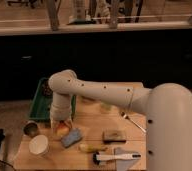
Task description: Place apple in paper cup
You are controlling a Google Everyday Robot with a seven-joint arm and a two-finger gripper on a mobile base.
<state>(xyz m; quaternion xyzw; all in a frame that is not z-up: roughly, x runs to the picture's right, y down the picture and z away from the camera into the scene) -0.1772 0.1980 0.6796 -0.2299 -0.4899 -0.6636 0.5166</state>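
The gripper (62, 126) hangs just behind and right of the paper cup (39, 145), fingers closed above the apple (63, 131). From the fruit, the cup's mouth lies forward-left, near.

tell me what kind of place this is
Probably a robot test area in a lab or office: a wooden table set with a paper cup, banana and green tray, and a glass partition behind. The tool is shut above the apple, by the cup.
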